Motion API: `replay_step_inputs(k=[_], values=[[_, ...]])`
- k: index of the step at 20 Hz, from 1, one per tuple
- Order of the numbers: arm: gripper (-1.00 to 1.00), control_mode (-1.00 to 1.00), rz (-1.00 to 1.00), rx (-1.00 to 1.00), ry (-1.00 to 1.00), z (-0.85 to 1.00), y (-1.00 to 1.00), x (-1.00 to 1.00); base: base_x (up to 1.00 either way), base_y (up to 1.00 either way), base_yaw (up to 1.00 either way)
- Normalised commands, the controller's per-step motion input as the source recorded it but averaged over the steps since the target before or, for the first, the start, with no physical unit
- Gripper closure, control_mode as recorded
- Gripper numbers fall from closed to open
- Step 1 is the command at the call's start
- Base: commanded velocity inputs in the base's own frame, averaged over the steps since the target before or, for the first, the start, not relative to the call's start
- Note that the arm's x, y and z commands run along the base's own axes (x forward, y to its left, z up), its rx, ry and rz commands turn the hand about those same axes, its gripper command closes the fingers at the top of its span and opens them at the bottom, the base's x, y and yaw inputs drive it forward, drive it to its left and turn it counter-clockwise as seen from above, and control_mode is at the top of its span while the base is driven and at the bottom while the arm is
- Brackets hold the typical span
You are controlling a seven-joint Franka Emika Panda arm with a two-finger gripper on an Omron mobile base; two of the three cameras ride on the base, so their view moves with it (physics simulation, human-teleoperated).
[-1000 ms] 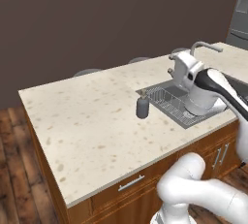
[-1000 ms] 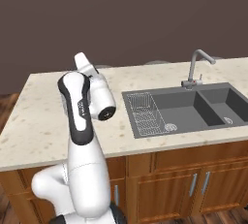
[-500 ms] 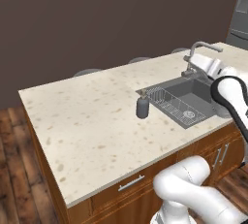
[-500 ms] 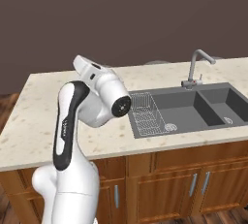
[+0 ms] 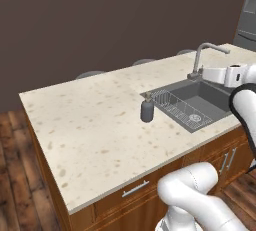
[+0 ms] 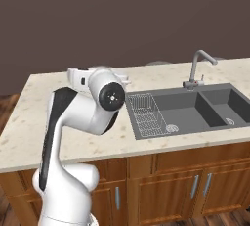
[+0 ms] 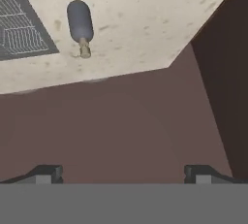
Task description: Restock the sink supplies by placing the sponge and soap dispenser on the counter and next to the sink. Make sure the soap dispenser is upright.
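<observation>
The soap dispenser (image 5: 147,111), a dark grey-blue bottle with a brownish pump, stands upright on the beige speckled counter (image 5: 95,120), right at the left rim of the dark sink (image 5: 202,94). In the hand view the soap dispenser (image 7: 80,22) appears far off beside the sink's corner (image 7: 19,24). My gripper (image 7: 123,174) is open with nothing between its fingertips (image 7: 48,173), well away from the bottle. My hand (image 5: 222,74) is held up high left of the sink, well short of the faucet. The sponge is out of view.
A wire rack (image 5: 180,109) lies in the sink's left basin. The curved metal faucet (image 5: 206,55) rises behind the sink. Wooden cabinets (image 6: 161,186) sit below the counter, a dark wall (image 5: 125,15) behind it. My arm's big elbow (image 6: 105,100) hides the counter left of the sink.
My arm has swung, carrying the hand slightly in toward the sink's left edge. The soap dispenser has stayed put and the gripper has stayed open.
</observation>
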Motion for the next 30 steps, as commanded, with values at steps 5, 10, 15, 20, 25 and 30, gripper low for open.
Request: replay_step_inputs(k=[5,10,15,20,25,30], values=[[-1.0,-1.0,0.02,-0.12,0.04,-0.33,0.27,0.0,0.0,0.0,0.0],[-1.0,-1.0,-0.1,-0.01,0.06,-0.19,0.0,-0.31,0.0,0.0,0.0],[-1.0,1.0,-0.15,0.0,0.06,-0.05,0.0,-0.34,-0.3,0.0,-0.17],[-1.0,1.0,0.0,0.0,0.0,0.0,0.0,0.0,-0.61,0.0,-0.58],[-1.0,1.0,0.0,0.0,0.0,0.0,0.0,0.0,-0.26,0.01,-0.7],[-1.0,1.0,0.0,0.0,0.0,0.0,0.0,0.0,-0.03,0.24,-0.72]])
